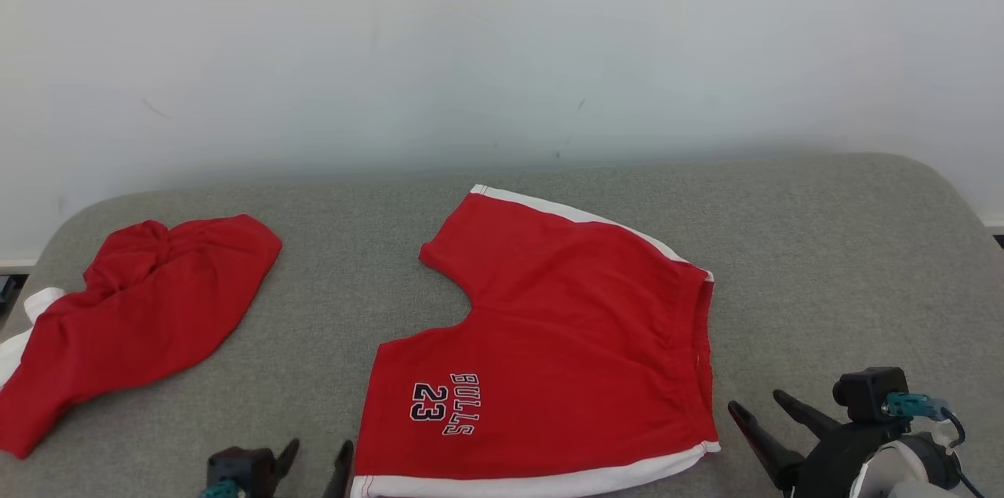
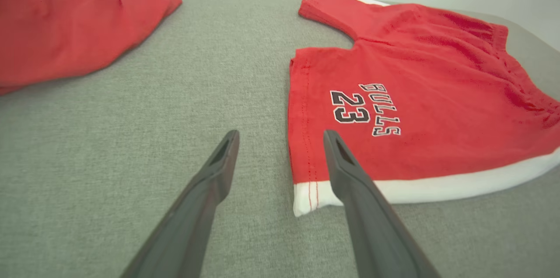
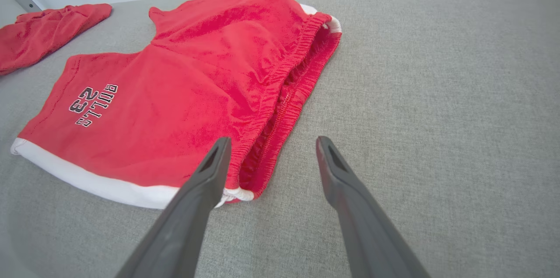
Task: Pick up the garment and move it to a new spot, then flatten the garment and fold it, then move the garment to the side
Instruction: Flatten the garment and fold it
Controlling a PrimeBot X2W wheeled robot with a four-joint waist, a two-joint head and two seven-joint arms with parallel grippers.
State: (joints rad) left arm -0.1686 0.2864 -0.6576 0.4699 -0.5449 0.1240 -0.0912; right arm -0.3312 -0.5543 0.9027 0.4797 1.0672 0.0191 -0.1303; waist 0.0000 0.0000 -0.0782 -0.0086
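One grey padded table (image 1: 823,247) carries every item inspected.

**Task garment.** The red shorts (image 1: 565,341) with white side stripes lie spread out at the table's middle front. The waistband (image 3: 288,81) is toward the robot's right and the leg hems toward its left. The "BULLS 23" print (image 2: 363,109) is on the near leg. The cloth is largely smooth, with puckering only along the elastic.

**Step in hand, as judged.** Placing and flattening look complete. Folding is due and not yet begun, since no layer is turned over.

**Left gripper** (image 2: 281,135). The fingers are spread wide and hold nothing. It sits at the near hem corner, with one finger over the cloth and the other over bare table. Contact cannot be determined.

**Right gripper** (image 3: 273,140). It is equally wide apart and empty, at the near waistband corner. Both fingers are over bare table.

**Next move, as judged.**
- Each gripper should lower onto its own corner and pinch both layers.
- Together they should carry the near edge over to the far edge, so that one leg lies on the other.
- The likely fault is catching only the top layer at the gaping waistband.

**Count.**
- Table: one.
- Garments: two. These are the shorts and a crumpled red garment (image 1: 141,318) with white trim, well apart at the table's left end.
- Grippers: two, with four fingers in all.
- Prints: one.
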